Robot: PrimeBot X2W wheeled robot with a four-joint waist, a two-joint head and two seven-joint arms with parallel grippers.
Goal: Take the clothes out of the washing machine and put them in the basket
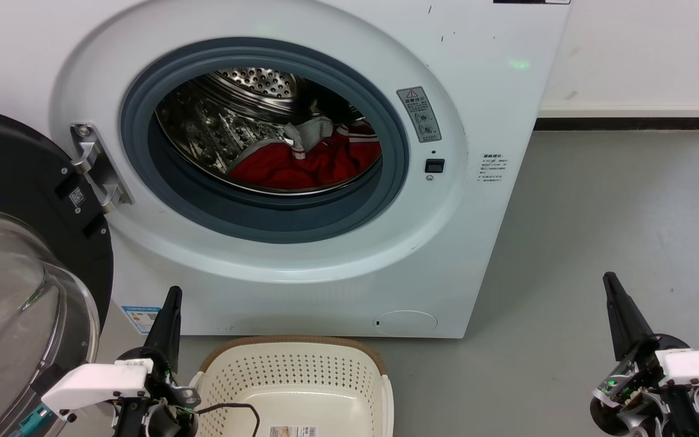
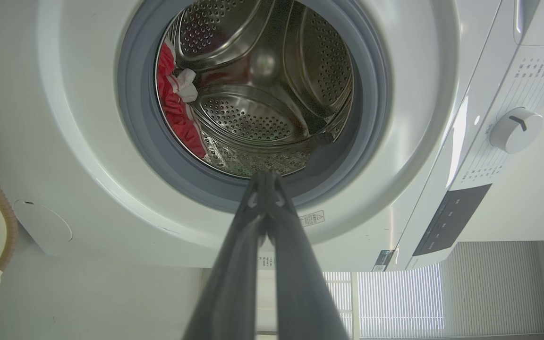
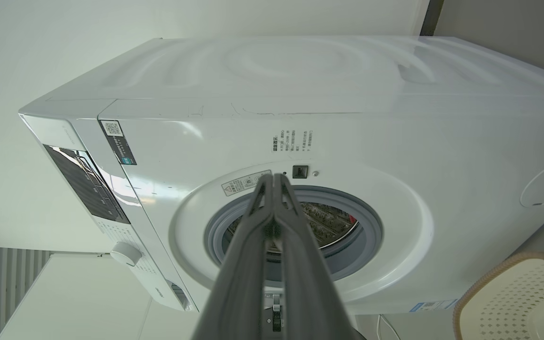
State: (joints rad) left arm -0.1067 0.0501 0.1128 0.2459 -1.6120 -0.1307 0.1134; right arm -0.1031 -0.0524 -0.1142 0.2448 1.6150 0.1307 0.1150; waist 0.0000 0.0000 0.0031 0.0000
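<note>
Reaching in seems not yet begun: the jersey point(image 1: 301, 170) lies in the washing machine point(image 1: 325, 291), and the left gripper point(image 1: 173, 297) and right gripper point(image 1: 610, 284), both pressed together, likely must spread first.

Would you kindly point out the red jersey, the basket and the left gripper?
red jersey point(image 1: 301, 170), head view, crumpled red fabric.
basket point(image 1: 292, 338), head view, brown far rim.
left gripper point(image 1: 173, 295), head view, fingertips.

Red jersey point(image 1: 307, 167), white trim; cream perforated basket point(image 1: 292, 379), brown rim.
</note>
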